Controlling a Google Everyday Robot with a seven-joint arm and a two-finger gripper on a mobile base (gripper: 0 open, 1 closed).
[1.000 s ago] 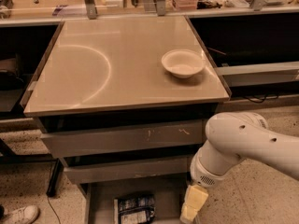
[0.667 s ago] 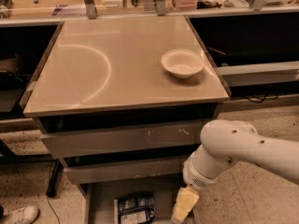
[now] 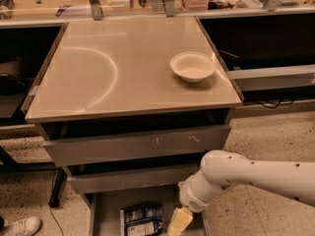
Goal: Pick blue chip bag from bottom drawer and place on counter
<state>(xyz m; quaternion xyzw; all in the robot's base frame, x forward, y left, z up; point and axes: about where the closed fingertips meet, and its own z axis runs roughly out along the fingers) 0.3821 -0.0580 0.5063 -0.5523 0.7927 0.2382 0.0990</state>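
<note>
Though the jaws' state is unclear, they hang beside one blue chip bag (image 3: 142, 220).

1. The arm (image 3: 256, 173) is stretching in from the right edge of the view, its white, rounded forearm lying nearly level and sloping slightly up toward the left.
2. The wrist (image 3: 197, 198) is bending downward at a thick, round joint (a ring is showing where the segments meet).
3. The gripper (image 3: 179, 222) is hanging below that joint, pointing down and a little left. Its pale yellow tip is sitting over the right part of the open bottom drawer (image 3: 106, 220), at the lower edge of the view.
</note>
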